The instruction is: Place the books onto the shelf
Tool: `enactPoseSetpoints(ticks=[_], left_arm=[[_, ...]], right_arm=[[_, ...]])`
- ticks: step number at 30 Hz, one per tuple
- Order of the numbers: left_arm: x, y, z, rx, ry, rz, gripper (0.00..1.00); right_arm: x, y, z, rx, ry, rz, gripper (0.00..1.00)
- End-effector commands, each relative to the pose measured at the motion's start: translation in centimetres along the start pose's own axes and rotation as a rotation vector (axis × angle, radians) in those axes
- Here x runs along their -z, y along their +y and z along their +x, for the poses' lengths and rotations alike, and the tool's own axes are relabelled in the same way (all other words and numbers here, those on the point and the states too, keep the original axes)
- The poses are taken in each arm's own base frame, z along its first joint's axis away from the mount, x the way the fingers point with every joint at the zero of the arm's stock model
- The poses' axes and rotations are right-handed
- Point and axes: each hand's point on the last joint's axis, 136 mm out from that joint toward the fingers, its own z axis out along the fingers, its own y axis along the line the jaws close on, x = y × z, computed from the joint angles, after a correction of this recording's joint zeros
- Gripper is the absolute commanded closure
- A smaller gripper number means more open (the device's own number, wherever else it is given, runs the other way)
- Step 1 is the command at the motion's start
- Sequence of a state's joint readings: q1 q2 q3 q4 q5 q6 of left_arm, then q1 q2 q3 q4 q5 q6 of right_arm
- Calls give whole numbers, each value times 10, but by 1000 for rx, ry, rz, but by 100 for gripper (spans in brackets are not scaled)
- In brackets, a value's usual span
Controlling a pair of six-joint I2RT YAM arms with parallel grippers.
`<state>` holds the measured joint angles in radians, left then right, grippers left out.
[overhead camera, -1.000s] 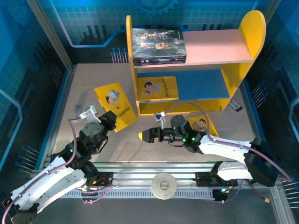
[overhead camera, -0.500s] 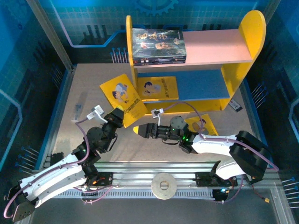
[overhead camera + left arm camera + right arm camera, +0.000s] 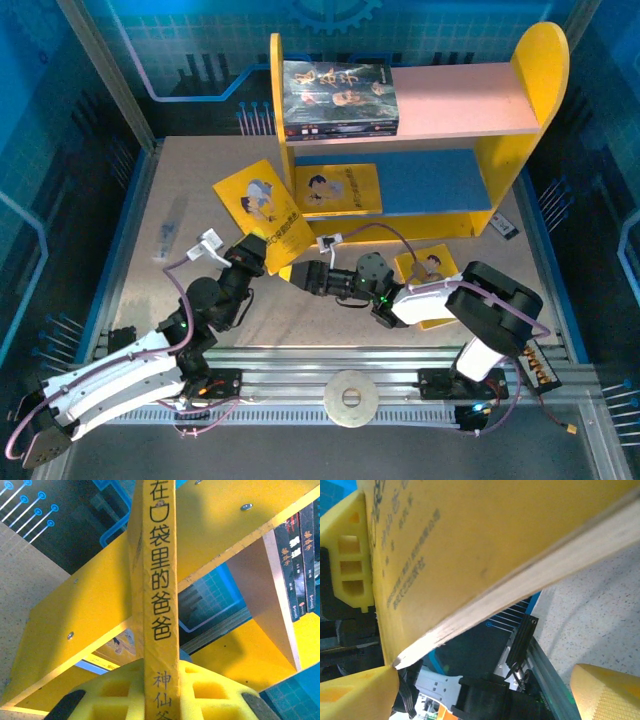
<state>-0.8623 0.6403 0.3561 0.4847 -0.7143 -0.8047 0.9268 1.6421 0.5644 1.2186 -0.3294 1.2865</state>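
My left gripper (image 3: 258, 250) is shut on a thin yellow book (image 3: 262, 208), held tilted above the table against the left side panel of the shelf (image 3: 279, 120). In the left wrist view the book's spine (image 3: 159, 580) is clamped upright between the yellow pads (image 3: 215, 690). My right gripper (image 3: 297, 278) stands open at the book's lower corner; its page edge (image 3: 510, 595) lies between the fingers (image 3: 605, 690), touching one. Dark books (image 3: 338, 95) lie on the pink upper board (image 3: 460, 100). A yellow book (image 3: 338, 188) lies on the blue lower board (image 3: 430, 180).
Another yellow book (image 3: 432, 266) lies flat on the table, partly under my right arm. A small dark object (image 3: 505, 228) sits by the shelf's right foot. A white roll (image 3: 350, 397) rests on the rail at the near edge. Blue walls enclose the table.
The left arm has carried the yellow book up and right, to the shelf's left panel. The right gripper has moved left, up to the book's lower corner, and its arm has folded in.
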Motion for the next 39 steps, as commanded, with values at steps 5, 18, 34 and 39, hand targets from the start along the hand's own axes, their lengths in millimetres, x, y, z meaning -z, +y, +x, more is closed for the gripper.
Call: enactPoseSetpoints(ticks=[5,18,34,39], left_arm=[[11,-19,-10,-5,-46,47,100],[14,-29,-6,-14,-51,69,100],[14,-35,6,-5,-26,98,100],[13,-34,9,-1,-18,96,100]], right_arm=[[5,29,-16,14,-90,-128,13],[23,37,-24,51,-154,-117,14],[32,60,-39,128,-227,-118,59],[41,65,-41,175,-246,-85,71]])
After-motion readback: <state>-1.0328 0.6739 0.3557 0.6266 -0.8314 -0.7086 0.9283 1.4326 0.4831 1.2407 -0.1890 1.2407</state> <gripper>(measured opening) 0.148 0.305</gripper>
